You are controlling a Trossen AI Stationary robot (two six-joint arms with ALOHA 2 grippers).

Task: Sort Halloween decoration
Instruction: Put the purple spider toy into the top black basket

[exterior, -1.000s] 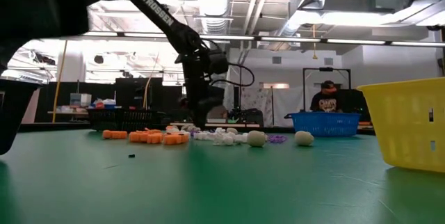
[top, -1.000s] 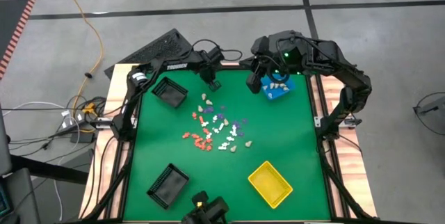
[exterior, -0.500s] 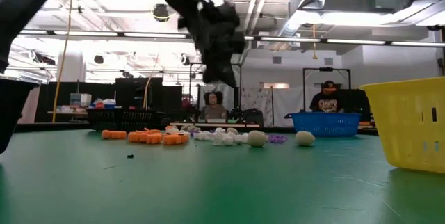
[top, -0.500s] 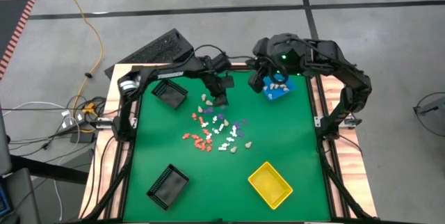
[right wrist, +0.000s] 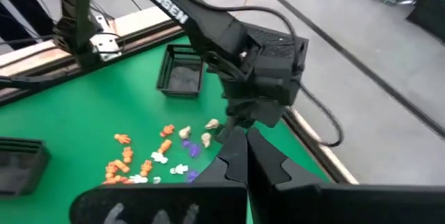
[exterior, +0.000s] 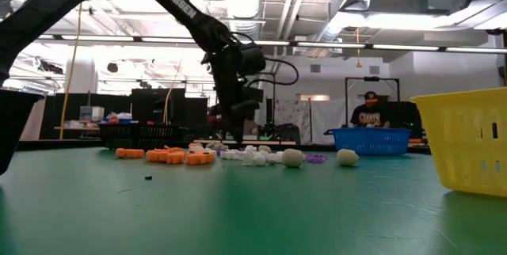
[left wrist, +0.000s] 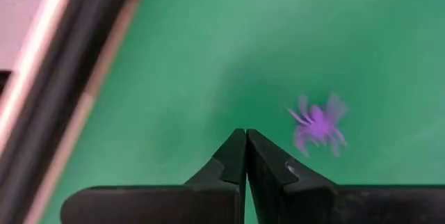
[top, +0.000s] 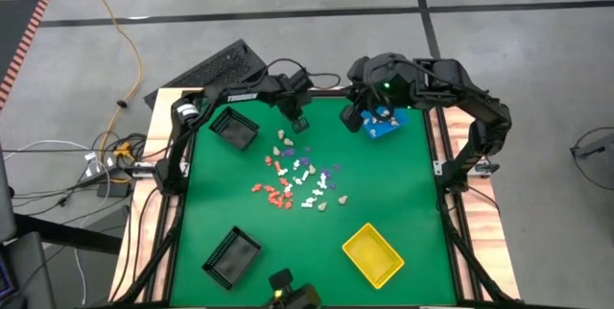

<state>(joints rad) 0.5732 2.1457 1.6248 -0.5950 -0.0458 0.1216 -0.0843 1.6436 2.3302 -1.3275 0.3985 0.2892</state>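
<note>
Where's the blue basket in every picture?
High view: the blue basket sits at the table's far edge, right of middle, partly under the right arm.
Low view: it stands far back, right of centre.
Left wrist view: not in it.
Right wrist view: not in it.
Shared landmark: the pile of little decorations; in the high and low views the basket lies to its right.

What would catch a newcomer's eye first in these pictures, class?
The scatter of tiny orange, white, purple and beige Halloween decoration pieces at the middle of the green table. Next, the yellow bin near the front edge, and the left gripper hanging shut just behind the pile.
</note>
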